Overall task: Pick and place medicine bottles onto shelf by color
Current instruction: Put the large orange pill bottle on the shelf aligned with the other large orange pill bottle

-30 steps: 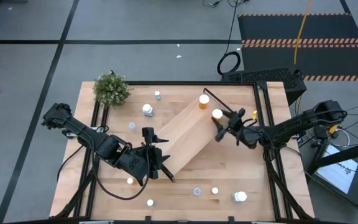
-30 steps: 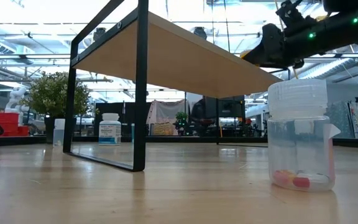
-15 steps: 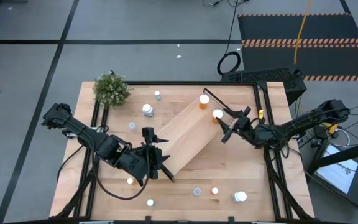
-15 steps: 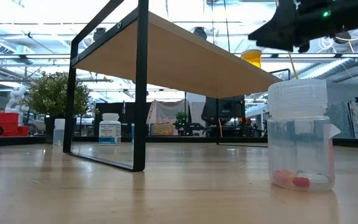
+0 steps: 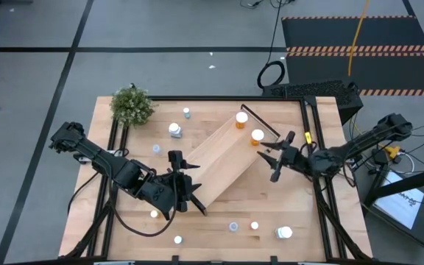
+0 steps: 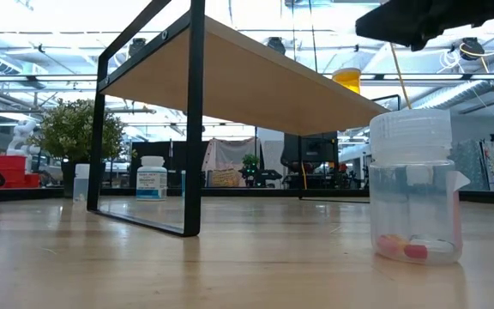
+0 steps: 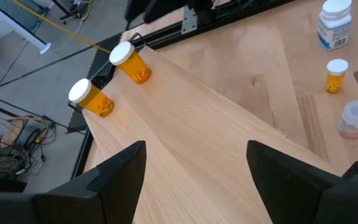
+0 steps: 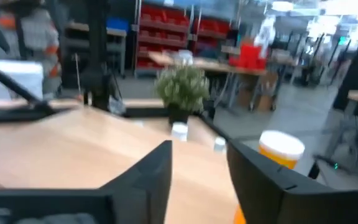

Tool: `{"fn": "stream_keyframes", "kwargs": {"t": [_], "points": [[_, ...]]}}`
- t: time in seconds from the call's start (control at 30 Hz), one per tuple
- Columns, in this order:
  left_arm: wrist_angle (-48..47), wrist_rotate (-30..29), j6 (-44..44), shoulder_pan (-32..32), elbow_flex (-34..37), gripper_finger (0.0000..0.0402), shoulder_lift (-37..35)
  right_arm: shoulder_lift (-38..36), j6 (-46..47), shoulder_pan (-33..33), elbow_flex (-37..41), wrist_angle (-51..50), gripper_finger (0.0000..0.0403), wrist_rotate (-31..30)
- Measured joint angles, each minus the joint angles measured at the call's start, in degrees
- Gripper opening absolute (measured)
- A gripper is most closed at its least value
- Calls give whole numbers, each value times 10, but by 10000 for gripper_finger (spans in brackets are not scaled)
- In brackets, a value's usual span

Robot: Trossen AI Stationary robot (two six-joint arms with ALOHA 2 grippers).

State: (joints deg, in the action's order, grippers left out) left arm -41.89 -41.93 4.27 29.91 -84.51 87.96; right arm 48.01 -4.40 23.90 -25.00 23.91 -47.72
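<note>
Grey floor (image 5: 160,44) with black tape lines, hazard-striped black mat (image 5: 359,44) (top right), red bins (image 8: 185,28) on shelving

shelf (image 5: 223,158) cuts diagonally across table centre; two orange bottles (image 5: 249,128) crowd its far end, rest of top bare. left gripper (image 5: 185,184) blocks near end, right gripper (image 5: 277,156) beside the bottles.

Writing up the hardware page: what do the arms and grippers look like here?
Both arms are dark, jointed, with black cables trailing along them. The left gripper and right gripper each carry two black fingers, broad and angular up close. The right arm shows a small yellow marking near its wrist.
</note>
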Motion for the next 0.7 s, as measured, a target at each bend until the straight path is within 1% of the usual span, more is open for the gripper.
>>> {"fn": "stream_keyframes", "kwargs": {"t": [0.1,0.13,0.27,0.37,0.53,0.7], "points": [[0,0,0,0,0,276,0,17,43,-6,-32,-84,107,4],[0,0,0,0,0,276,0,22,49,-8,-42,-104,97,15],[0,0,0,0,0,276,0,44,72,-25,-61,-158,65,54],[0,0,0,0,0,276,0,58,92,-45,-61,-181,45,60],[0,0,0,0,0,276,0,75,113,-75,-61,-207,26,61],[0,0,-2,0,0,276,0,80,116,-92,-62,-223,22,74]]}}
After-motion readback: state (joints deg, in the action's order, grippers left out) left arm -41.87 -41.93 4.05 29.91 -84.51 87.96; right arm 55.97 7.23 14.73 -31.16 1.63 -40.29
